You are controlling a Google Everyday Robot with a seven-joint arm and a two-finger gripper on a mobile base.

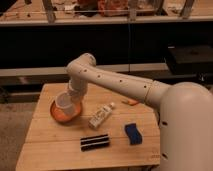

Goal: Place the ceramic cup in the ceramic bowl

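The orange-red ceramic bowl [56, 114] sits on the left part of the wooden table [60, 150]. The small white ceramic cup [64, 103] is inside the bowl's rim, upright; I cannot tell whether it rests on the bowl or hangs just above it. My gripper [73, 95] is at the end of the white arm, right against the cup's far right side and above the bowl. The arm hides the gripper's tips.
A white bottle [100, 116] lies on its side right of the bowl. A black striped block [95, 142] lies near the front edge, a blue sponge [132, 133] to its right, and a small orange item [131, 102] behind. Dark shelves stand behind the table.
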